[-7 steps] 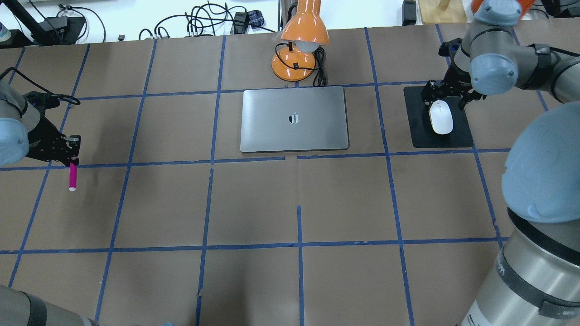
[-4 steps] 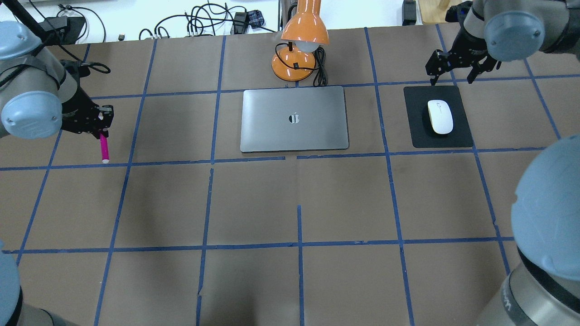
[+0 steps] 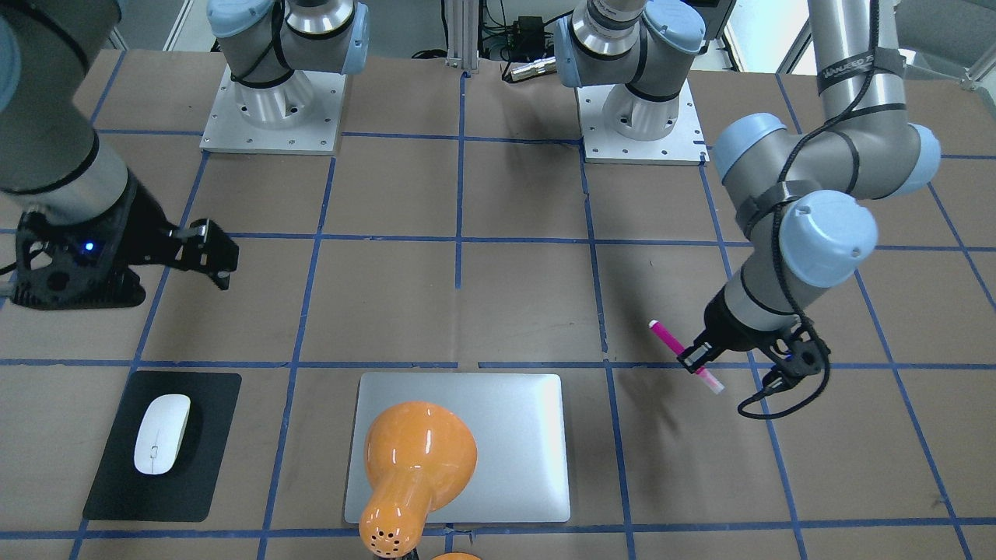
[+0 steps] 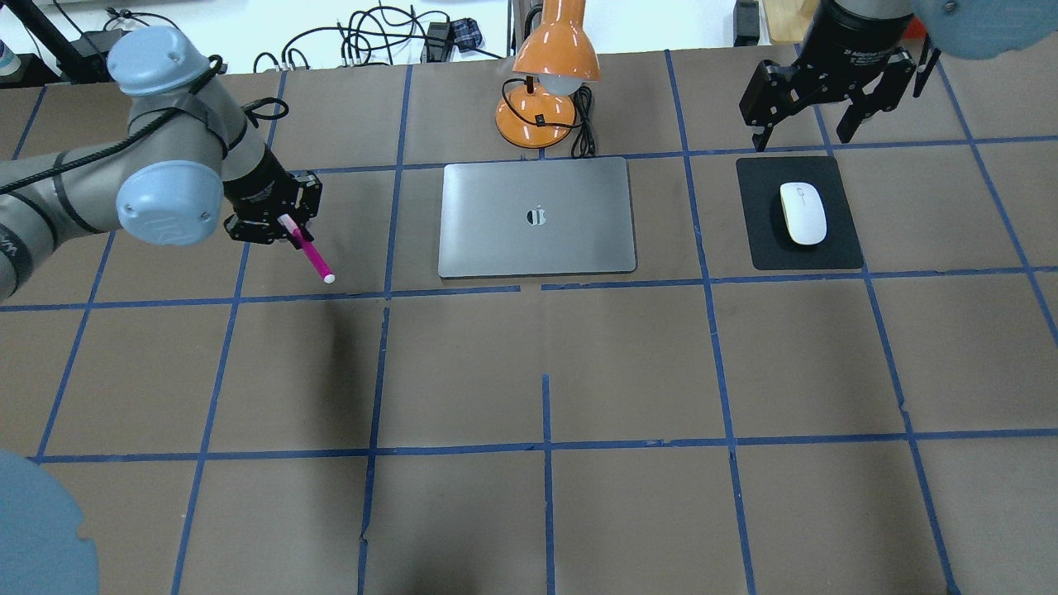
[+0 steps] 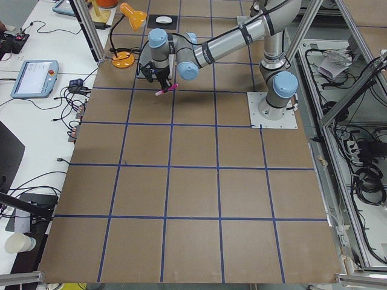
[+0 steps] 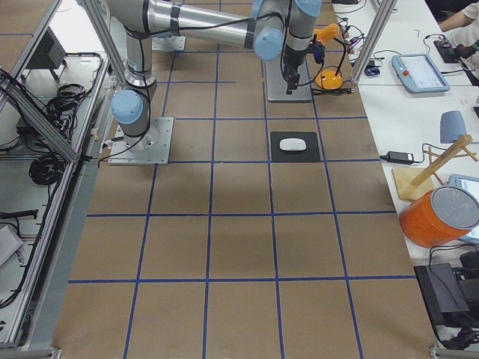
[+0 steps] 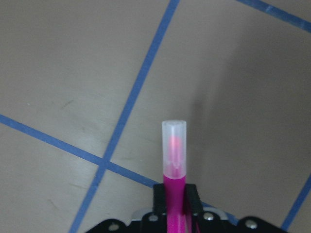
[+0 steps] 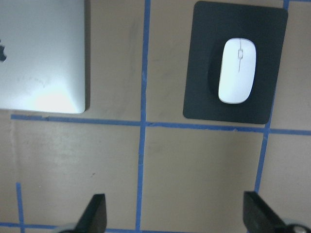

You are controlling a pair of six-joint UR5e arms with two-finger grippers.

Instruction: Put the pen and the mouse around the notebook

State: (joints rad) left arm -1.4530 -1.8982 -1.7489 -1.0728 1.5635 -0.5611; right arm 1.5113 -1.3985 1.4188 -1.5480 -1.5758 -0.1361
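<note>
Overhead exterior view: pink pen (image 4: 307, 258) being gripped, tilted, by left pincer (image 4: 291, 227) above table (image 4: 628, 364), left of notebook (image 4: 537, 216). Mouse (image 4: 803, 213) being borne by black mat (image 4: 760, 248) right of notebook; right pincer (image 4: 803, 140) being held spread apart, empty.

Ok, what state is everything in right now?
Pen: gripped, tilted, off the table.
Left gripper: shut on the pen.
Right gripper: open, empty, raised beyond the mat.
Mouse: lying on the mat, untouched.
Notebook: closed, flat on the table.
Lamp: upright beyond the notebook.
</note>
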